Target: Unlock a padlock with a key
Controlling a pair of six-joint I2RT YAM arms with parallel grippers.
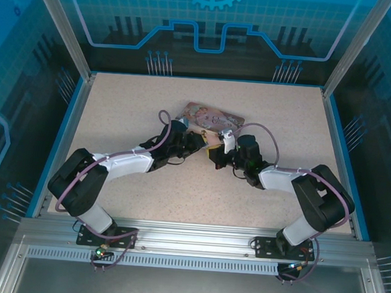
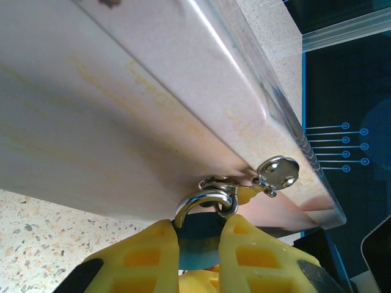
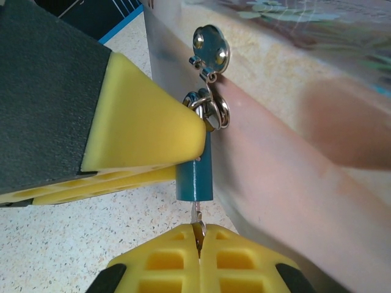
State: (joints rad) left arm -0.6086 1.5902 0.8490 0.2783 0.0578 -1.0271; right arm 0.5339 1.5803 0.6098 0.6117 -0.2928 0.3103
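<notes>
Two yellow pads (image 2: 153, 253) of the left tool (image 2: 197, 227) pinch the blue body of the padlock (image 3: 194, 171), and we see its silvery shackle (image 2: 204, 200) hooked through a small metal loop on the side of the pink tin (image 1: 211, 114). That tin lies toward the far middle of the worktop (image 1: 179, 192). From the padlock's other end, the right tool (image 3: 198, 237) is pressed together on the key (image 3: 195, 213), whose tip sits in the padlock's base.
</notes>
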